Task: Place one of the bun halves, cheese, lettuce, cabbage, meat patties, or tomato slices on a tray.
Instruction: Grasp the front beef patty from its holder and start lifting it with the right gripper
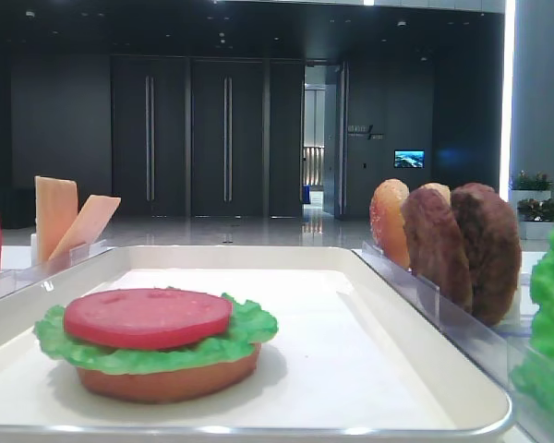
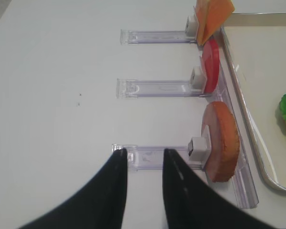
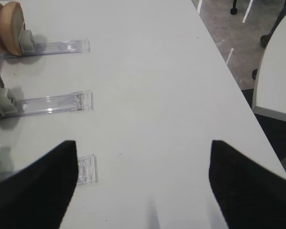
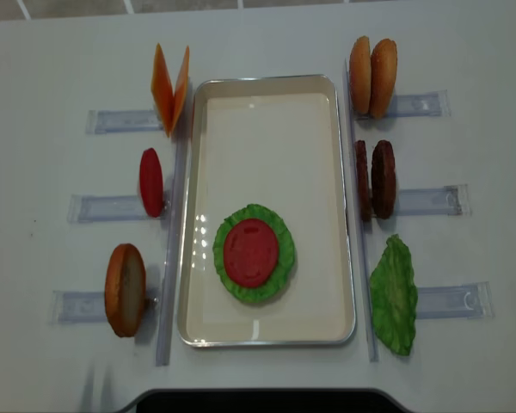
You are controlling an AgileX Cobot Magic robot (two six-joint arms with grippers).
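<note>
Burger stack half-built on the tray (image 4: pixel 344 206), both end effectors open and empty.
Meat patties (image 4: pixel 374 179) stand on edge in their rack (image 4: pixel 426 200); a careless grab could topple them or nudge the tomato slice (image 4: pixel 250 252) off its lettuce (image 4: pixel 279 271).

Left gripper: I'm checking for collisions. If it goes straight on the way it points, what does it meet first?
Probably the clear rack just beyond the open left gripper, not the bun half to its right. Height is unclear.

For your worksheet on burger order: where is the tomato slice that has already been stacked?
In the overhead view, the stacked tomato slice lies on the lettuce in the near half of the tray, left of the meat patties.
</note>
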